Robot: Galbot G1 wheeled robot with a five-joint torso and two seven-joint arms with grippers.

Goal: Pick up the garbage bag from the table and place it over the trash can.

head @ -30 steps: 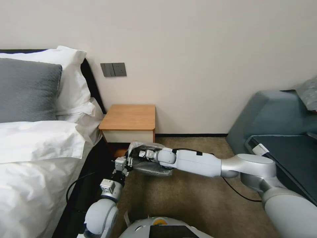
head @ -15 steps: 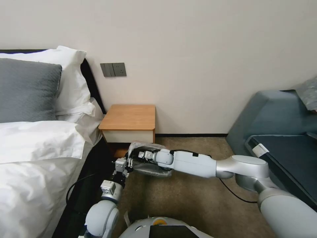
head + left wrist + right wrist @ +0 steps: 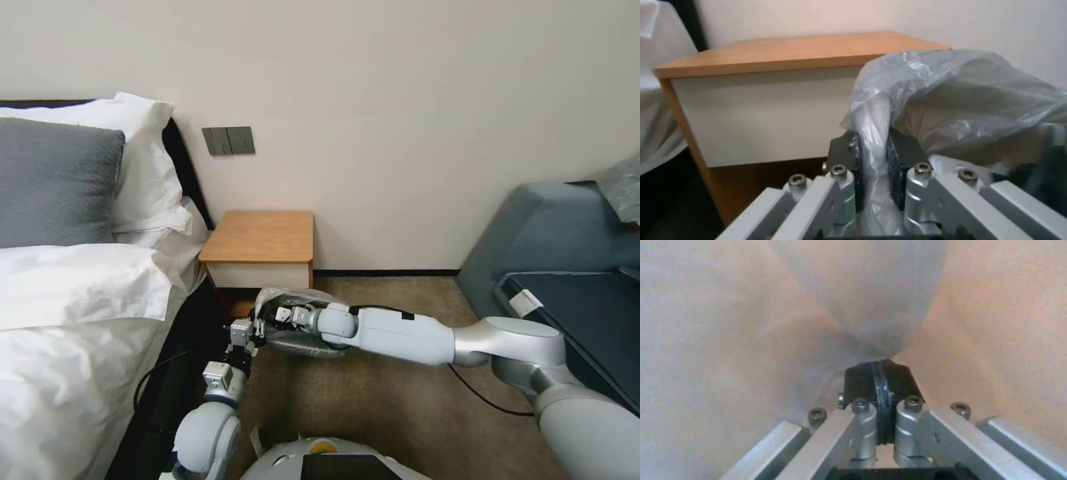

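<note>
Since the previous head frame the right arm has shifted slightly, its elbow sitting lower and farther right, while the garbage bag remains low over the carpet in front of the table.

From my console I record the left gripper at the bag's left edge; in the left wrist view its black pads are clamped on a gathered fold of the grey plastic, which billows out beside the table's white drawer front.

I see the right gripper reaching inside the bag from the right. In the right wrist view its pads are pressed together, with translucent film spread around and beyond their tips.

I cannot make out the trash can under the plastic, so whether the bag sits on a rim is undetermined. No pink edge is discernible from here.

A grey wall switch plate hangs above the table; no writing on it is legible. Nor can I read any brand or label on bag, table or arms
</note>
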